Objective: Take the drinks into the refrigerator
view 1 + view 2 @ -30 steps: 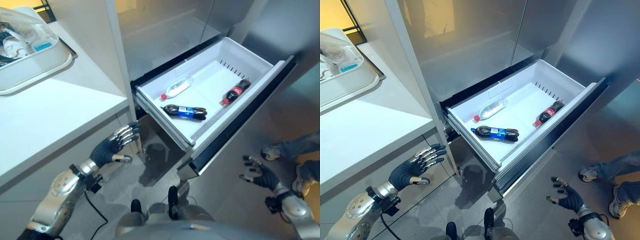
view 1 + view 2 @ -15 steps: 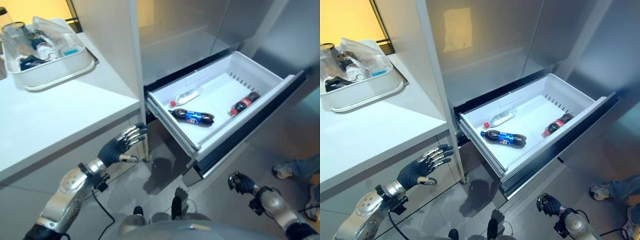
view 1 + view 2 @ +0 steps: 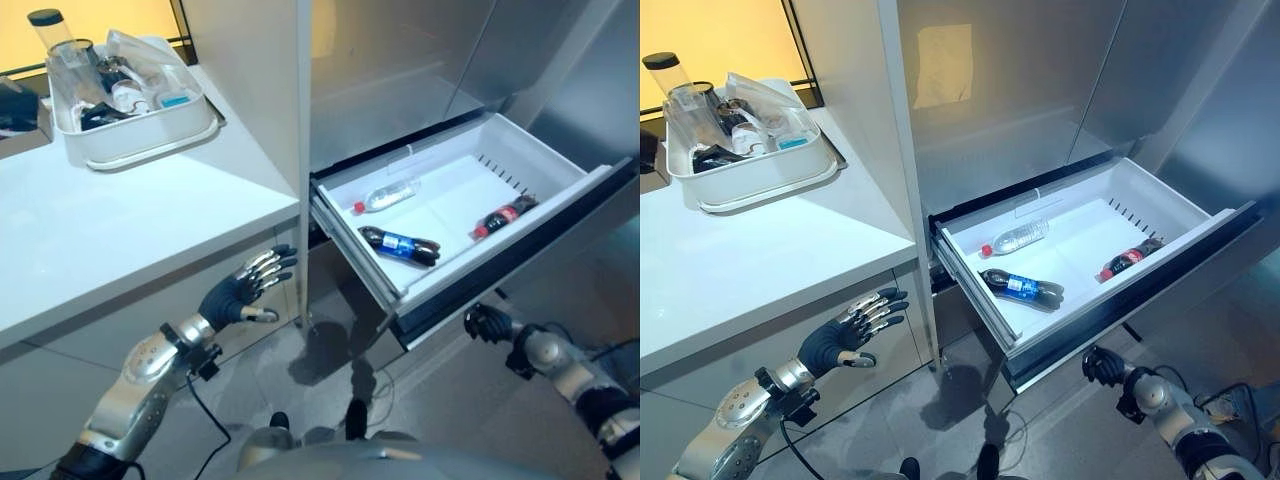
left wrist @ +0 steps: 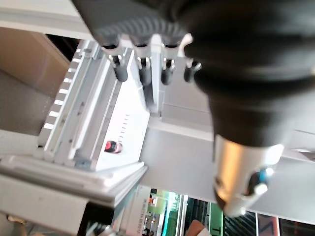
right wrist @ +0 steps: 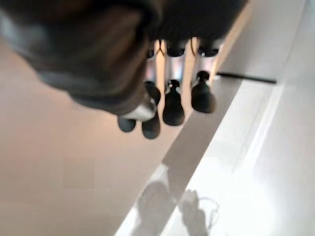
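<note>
The refrigerator's bottom drawer (image 3: 452, 190) stands pulled out, white inside. Three bottles lie in it: a clear water bottle with a red cap (image 3: 385, 196) at the back left, a dark cola bottle with a blue label (image 3: 400, 245) near the front, and a dark cola bottle with a red label (image 3: 503, 216) on the right. My left hand (image 3: 240, 293) hovers open beside the counter's front, left of the drawer, holding nothing. Below the drawer's dark front panel my right hand (image 3: 487, 325) is curled shut with nothing in it; its dark fingertips (image 5: 172, 104) bend inward.
A white counter (image 3: 100, 230) runs along the left, carrying a white tray (image 3: 140, 145) with several containers. Closed steel refrigerator doors (image 3: 1020, 90) rise behind the drawer. Grey floor lies under the drawer's overhang.
The view has shifted as the camera rose. My right hand went from spread open near the floor to curled, and moved in under the drawer's front. The left hand has stayed open, about where it was.
</note>
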{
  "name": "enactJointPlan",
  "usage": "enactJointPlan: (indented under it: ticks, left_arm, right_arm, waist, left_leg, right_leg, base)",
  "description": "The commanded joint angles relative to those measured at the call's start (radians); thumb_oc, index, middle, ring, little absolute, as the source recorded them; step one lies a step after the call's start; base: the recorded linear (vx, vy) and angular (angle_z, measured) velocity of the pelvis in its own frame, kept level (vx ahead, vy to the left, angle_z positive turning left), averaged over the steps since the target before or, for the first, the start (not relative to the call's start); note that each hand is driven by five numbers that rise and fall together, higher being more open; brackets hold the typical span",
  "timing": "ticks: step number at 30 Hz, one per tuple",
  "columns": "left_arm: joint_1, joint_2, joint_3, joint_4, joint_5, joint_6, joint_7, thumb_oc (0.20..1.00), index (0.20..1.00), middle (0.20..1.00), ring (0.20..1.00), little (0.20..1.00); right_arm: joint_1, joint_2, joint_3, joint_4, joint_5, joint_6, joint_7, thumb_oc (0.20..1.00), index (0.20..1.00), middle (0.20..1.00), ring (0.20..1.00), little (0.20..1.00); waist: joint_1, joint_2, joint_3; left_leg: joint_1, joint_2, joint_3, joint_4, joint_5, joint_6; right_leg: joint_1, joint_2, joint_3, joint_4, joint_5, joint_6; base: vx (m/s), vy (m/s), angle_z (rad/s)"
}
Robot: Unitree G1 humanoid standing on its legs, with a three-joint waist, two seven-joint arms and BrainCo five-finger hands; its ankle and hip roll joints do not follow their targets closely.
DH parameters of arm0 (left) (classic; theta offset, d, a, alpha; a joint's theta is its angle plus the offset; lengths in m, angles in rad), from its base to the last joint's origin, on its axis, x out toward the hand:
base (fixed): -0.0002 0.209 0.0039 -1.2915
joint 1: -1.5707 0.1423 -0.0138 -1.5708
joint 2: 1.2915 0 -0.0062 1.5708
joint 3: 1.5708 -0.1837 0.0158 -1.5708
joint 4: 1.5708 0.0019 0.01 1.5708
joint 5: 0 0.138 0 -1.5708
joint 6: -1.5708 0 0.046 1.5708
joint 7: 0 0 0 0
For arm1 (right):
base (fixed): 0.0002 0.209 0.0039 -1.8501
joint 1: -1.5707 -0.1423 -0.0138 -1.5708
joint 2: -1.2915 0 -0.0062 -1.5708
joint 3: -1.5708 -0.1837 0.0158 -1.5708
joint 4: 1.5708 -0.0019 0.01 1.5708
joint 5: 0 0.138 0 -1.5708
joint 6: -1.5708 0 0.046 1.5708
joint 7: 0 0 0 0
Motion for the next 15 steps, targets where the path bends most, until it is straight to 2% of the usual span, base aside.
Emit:
enactJointPlan:
  ticks: [1,7,15]
  left_arm:
    - [-0.059,0.014,-0.044,-0.044,0.014,-0.036,-0.006,1.000,1.000,1.000,1.000,1.000]
    - [-0.040,0.008,-0.054,-0.057,0.000,-0.035,-0.001,1.000,1.000,1.000,1.000,1.000]
    - [-0.026,0.004,-0.035,-0.055,-0.014,-0.032,0.020,1.000,1.000,1.000,1.000,1.000]
  right_arm:
    - [-0.280,-0.020,0.035,-0.033,0.024,-0.053,-0.037,0.200,0.200,0.200,0.200,0.200]
    - [-0.459,-0.015,0.104,0.011,0.038,-0.046,-0.049,0.200,0.200,0.200,0.200,0.200]
    - [-0.657,0.005,0.161,-0.002,0.039,-0.035,-0.081,0.200,0.200,0.200,0.200,0.200]
  waist:
    - [0.061,-0.012,0.009]
    - [0.091,-0.014,0.024]
    - [0.109,-0.007,0.049]
  left_leg:
    - [-0.010,-0.030,-0.053,0.008,-0.069,0.033]
    - [-0.025,-0.030,-0.067,0.009,-0.061,0.033]
    - [-0.054,-0.025,-0.086,0.010,-0.046,0.029]
  right_leg:
    - [-0.010,-0.054,-0.018,0.100,-0.055,0.118]
    - [-0.015,-0.054,-0.031,0.102,-0.057,0.114]
    - [-0.040,-0.052,-0.050,0.119,-0.063,0.107]
  base:
    - [0.00,0.000,0.05]
    - [0.02,0.000,0.05]
    - [0.00,-0.005,0.09]
